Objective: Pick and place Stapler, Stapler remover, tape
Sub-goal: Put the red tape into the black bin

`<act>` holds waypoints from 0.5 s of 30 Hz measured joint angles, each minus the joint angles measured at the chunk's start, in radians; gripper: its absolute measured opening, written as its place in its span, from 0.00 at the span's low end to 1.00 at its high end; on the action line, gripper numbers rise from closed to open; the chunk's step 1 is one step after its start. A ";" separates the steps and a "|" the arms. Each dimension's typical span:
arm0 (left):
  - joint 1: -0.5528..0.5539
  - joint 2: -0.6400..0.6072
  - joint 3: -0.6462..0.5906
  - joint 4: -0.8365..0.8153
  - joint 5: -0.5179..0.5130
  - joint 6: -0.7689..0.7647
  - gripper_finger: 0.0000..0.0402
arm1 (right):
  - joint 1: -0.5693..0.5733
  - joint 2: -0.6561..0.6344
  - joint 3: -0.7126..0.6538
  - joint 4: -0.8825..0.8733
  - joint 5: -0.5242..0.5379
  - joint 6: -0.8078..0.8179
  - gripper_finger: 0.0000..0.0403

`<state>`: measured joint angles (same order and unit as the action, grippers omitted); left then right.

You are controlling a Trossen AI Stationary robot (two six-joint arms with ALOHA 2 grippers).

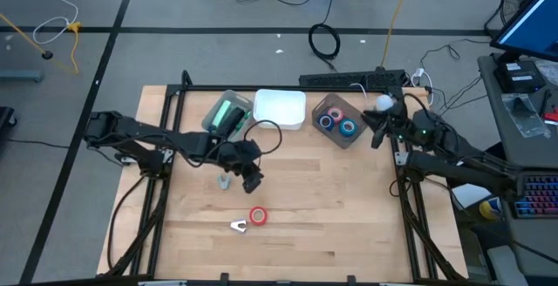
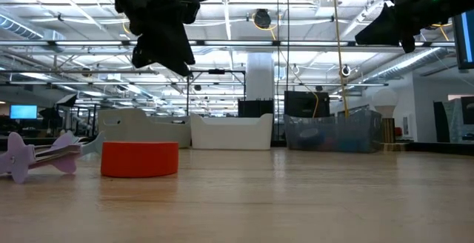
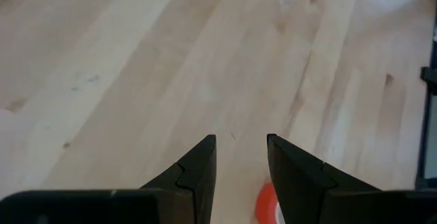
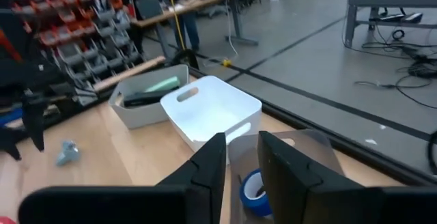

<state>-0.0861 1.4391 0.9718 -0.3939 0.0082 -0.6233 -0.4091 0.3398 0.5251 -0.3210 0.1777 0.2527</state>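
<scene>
Three bins are sitting in a row along the far edge of the pale wooden table [image 1: 349, 225]. The grey plastic bin [image 1: 215, 112] is standing at the left, with a green-and-black stapler [image 1: 230, 114] lying in it. The white plastic bin [image 1: 280, 109] is standing in the middle, touching the grey one. The clear plastic bin [image 1: 339, 120] is standing at the right, with several tape rolls [image 1: 348, 128] lying in it.

Near the front edge, left of centre, a red tape roll [image 1: 258, 216] is lying on the table, with a pale lilac staple remover [image 1: 239, 226] just beside it on its left. A small grey piece [image 1: 225, 181] is lying farther back, between them and the grey bin.
</scene>
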 joint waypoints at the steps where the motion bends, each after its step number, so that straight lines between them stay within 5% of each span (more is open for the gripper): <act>1: -0.011 0.000 0.000 0.000 -0.002 -0.006 0.33 | 0.002 -0.017 -0.022 0.018 0.000 0.010 0.19; 15: -0.168 0.088 0.001 -0.010 0.058 -0.015 0.33 | 0.008 -0.104 -0.250 0.276 -0.029 0.049 0.19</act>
<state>-0.2542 1.5273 0.9724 -0.4035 0.0664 -0.6388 -0.4007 0.2356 0.2753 -0.0448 0.1486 0.3019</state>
